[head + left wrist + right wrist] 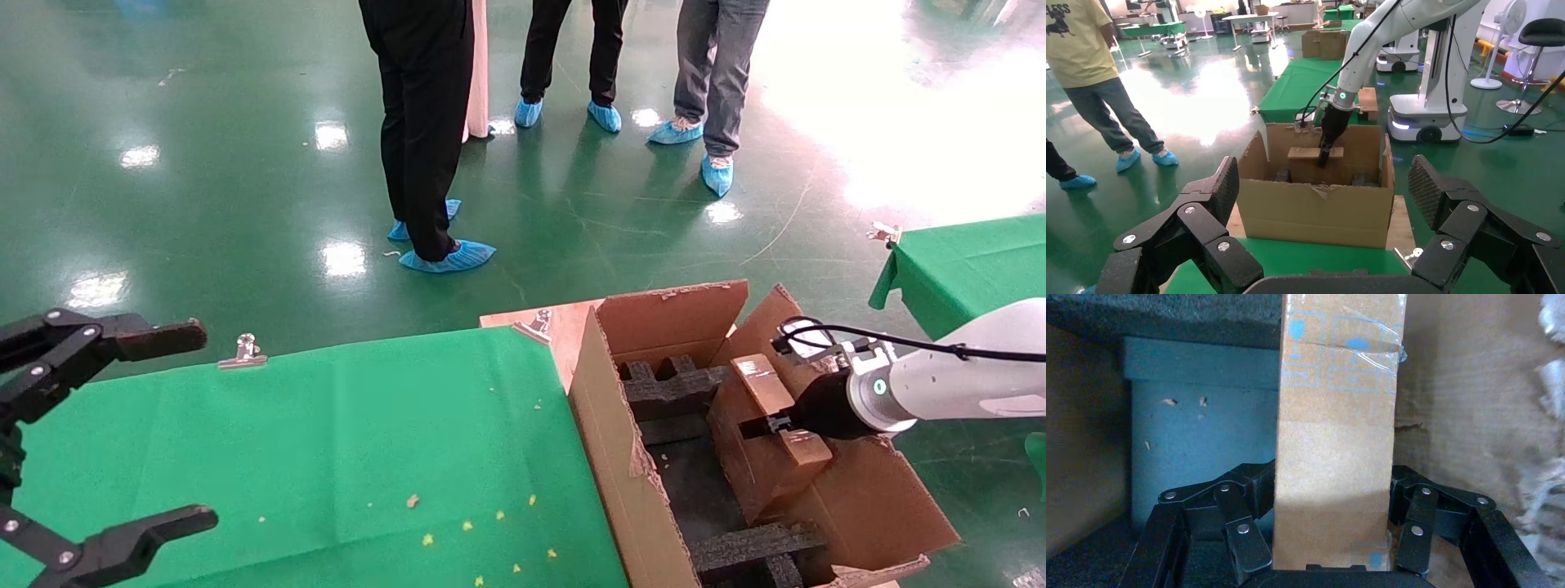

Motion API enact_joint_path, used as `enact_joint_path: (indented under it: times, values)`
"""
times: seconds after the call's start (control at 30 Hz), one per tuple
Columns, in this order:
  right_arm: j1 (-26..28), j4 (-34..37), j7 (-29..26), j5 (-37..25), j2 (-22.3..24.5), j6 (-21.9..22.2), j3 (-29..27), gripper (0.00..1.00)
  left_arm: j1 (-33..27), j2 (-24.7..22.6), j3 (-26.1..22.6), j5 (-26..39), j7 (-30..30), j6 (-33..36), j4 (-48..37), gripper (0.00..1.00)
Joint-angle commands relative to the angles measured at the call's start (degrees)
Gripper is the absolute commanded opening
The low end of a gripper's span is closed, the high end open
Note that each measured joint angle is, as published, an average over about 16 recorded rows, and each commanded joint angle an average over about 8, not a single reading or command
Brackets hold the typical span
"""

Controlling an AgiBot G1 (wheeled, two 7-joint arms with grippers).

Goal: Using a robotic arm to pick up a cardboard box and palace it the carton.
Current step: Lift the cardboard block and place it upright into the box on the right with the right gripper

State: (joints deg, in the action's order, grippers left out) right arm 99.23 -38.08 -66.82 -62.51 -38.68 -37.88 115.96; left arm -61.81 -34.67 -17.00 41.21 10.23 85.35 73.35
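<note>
While the right end effector (772,424) clamps the small brown cardboard box (766,384) inside the large ragged-flapped corrugated carton (621,482), among black foam blocks (670,392), placement appears underway; next, lowering and release. The left end effector (131,433) idles wide over the green-clothed counter's (343,441) near-left corner.

The carton (629,457) is cut off by the head view's lower edge. The box (1337,429) is cut off at the right wrist view's top edge.

Right end effector (772,424) grips cardboard box (772,408) (inside carton (621,457)).
</note>
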Motion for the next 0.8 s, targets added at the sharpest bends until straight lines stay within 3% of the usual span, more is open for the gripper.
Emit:
enact_joint_path:
  times: [0.03,0.5,0.53,0.77,0.8]
  values:
    - [-0.6,0.0,0.3,0.3,0.0,0.1,-0.1,0.0,0.0,0.0,0.0,0.0,0.0,0.0,0.0,1.0]
    - [-3.4,3.5,2.3,2.5,-1.4,-2.0,-0.8,0.0,0.0,0.0,-0.1,0.0,0.0,0.0,0.0,1.0]
    - [-3.5,3.7,2.5,2.6,-1.5,-2.1,-0.8,0.04,0.0,0.0,-0.1,0.0,0.0,0.0,0.0,1.0]
    - [-3.9,4.7,3.2,3.2,-1.9,-3.0,-1.1,0.92,0.0,0.0,-0.1,-0.1,0.0,0.0,0.0,1.0]
    - [-4.0,4.8,3.2,3.2,-1.9,-3.1,-1.1,1.0,0.0,0.0,-0.1,-0.1,0.0,0.0,0.0,1.0]
